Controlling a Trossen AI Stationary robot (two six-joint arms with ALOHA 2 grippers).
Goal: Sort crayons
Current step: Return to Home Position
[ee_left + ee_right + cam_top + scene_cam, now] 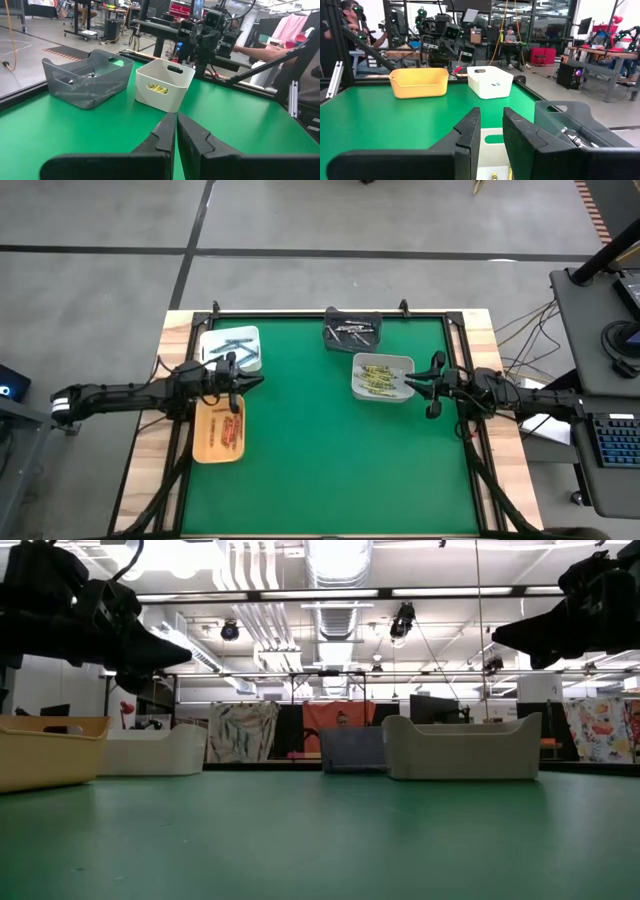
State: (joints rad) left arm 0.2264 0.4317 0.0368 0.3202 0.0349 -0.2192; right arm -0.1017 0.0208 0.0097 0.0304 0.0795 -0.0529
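I count four bins on the green table (320, 475) and two arms, one reaching in from each side. Every crayon I can make out lies inside a bin. There are red-orange crayons (229, 430) in the yellow bin (204, 450), blue-green crayons (233, 350) in the white bin (207, 340), pale grey crayons (353, 332) in the dark grey bin (330, 320), and yellow crayons (377, 376) in the off-white bin (357, 382). I cannot count the sticks in any one bin. My left gripper (258, 380) hovers above the mat just beside the white and yellow bins, its fingers pressed almost together and empty. My right gripper (408, 385) hangs at the off-white bin's outer edge, fingers a narrow gap apart, holding nothing
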